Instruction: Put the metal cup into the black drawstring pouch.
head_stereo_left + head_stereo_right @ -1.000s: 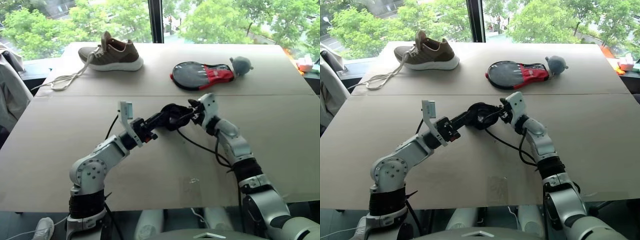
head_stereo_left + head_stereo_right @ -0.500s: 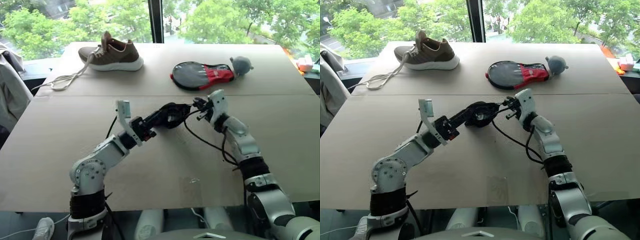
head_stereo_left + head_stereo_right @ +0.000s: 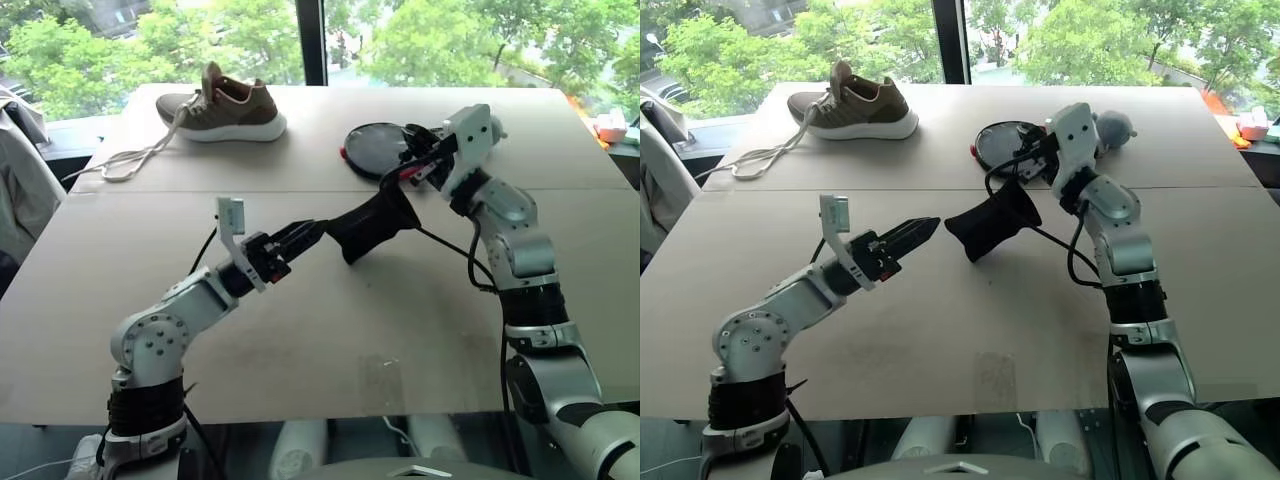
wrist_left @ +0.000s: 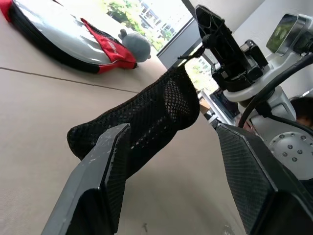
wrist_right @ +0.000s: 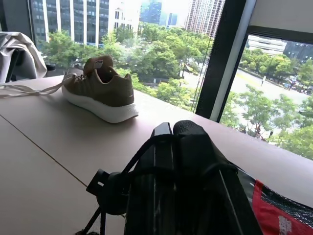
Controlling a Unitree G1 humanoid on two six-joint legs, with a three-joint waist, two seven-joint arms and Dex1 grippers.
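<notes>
1. L gripper [image 3: 923,229]: jaws spread, holding nothing, just beside the pouch's bottom.
2. Black drawstring pouch [image 3: 990,222] hangs off the tabletop [image 3: 940,330]; cup not visible, presumably inside.
3. R gripper [image 3: 412,166]: jaws pinched on cords; slip = pouch drops.

left gripper [image 3: 923,229] jaws apart; right gripper [image 3: 412,163] raised, closed.
</notes>
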